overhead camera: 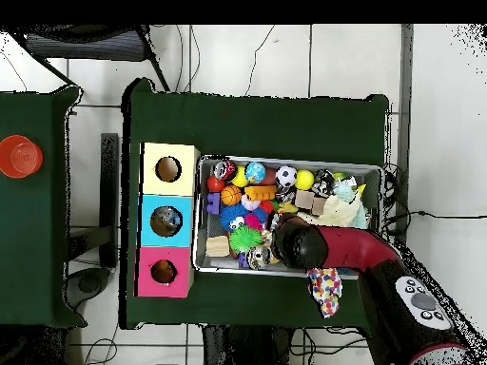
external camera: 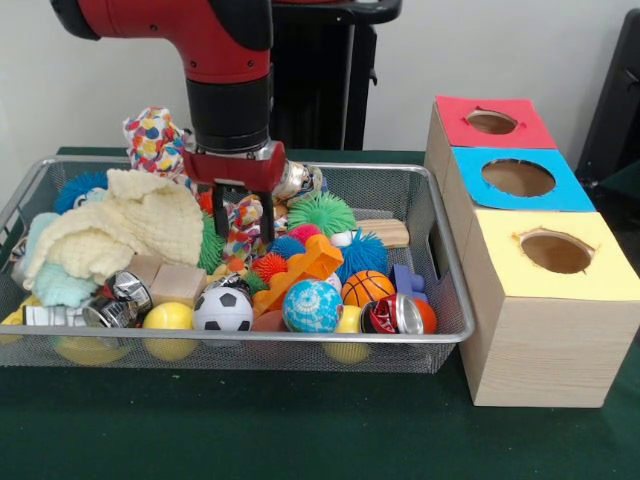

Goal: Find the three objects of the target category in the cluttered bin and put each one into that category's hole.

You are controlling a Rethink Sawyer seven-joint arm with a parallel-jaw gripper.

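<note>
My gripper point(external camera: 243, 222) reaches down into the wire bin point(external camera: 440, 250) at its back middle. Its fingers point(external camera: 267, 222) stand apart on either side of a bunched patterned cloth point(external camera: 243, 232), so it is open. A second patterned cloth point(external camera: 155, 138) hangs over the bin's back rim. Balls lie along the front: a soccer ball point(external camera: 222, 310), a globe ball point(external camera: 312, 306), a basketball point(external camera: 367, 288) and a yellow ball point(external camera: 168, 318). In the overhead view the arm point(overhead camera: 302, 244) hides the gripper.
Three boxes with holes stand beside the bin: red point(external camera: 491, 121), blue point(external camera: 518, 177), yellow point(external camera: 556, 252). The bin also holds a cream cloth point(external camera: 130, 225), cans point(external camera: 110, 300), spiky balls point(external camera: 321, 212), wood blocks point(external camera: 178, 283) and an orange foam piece point(external camera: 305, 268).
</note>
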